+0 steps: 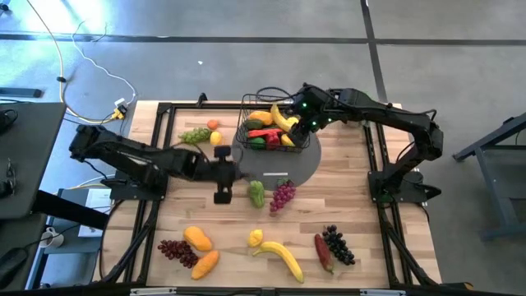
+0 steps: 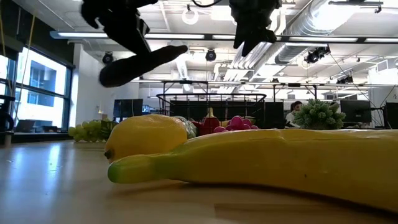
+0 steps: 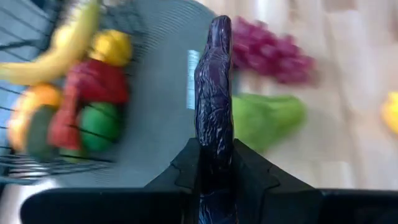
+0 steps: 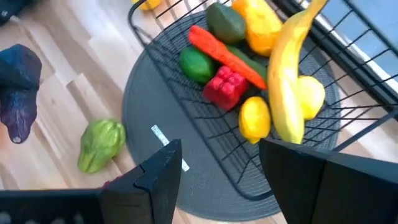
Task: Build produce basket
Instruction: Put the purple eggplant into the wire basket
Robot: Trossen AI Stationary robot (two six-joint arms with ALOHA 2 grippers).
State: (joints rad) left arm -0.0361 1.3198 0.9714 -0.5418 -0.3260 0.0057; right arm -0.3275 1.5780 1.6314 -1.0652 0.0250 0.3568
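The black wire basket [image 1: 267, 127] stands on a grey round disc [image 1: 300, 168] and holds a banana [image 4: 287, 81], lemons, a red pepper, a carrot and green pieces. My left gripper [image 3: 214, 152] hovers at the disc's left rim [image 1: 223, 174], shut on a dark purple eggplant [image 3: 213, 87]. My right gripper [image 4: 217, 155] is open and empty above the basket's right side [image 1: 302, 119]. More produce lies loose on the table: a green pepper [image 1: 257, 193], purple grapes [image 1: 282, 195], a banana [image 1: 279, 256] and a lemon [image 1: 256, 238]. My left gripper pinches the eggplant between its two fingers [image 3: 186, 171] at one end [image 3: 214, 140]. The fingers lie along it, and the rest of it sticks out forward past them. The eggplant [image 2: 143, 65] is lifted clear of the table, slanted in the air.
Green grapes [image 1: 195, 134], an orange and a lemon lie left of the basket. Near the front edge are dark red grapes [image 1: 177, 251], two orange fruits [image 1: 201, 251], a red chili [image 1: 322, 251] and dark grapes [image 1: 339, 244]. Black frame rails run along the table's sides.
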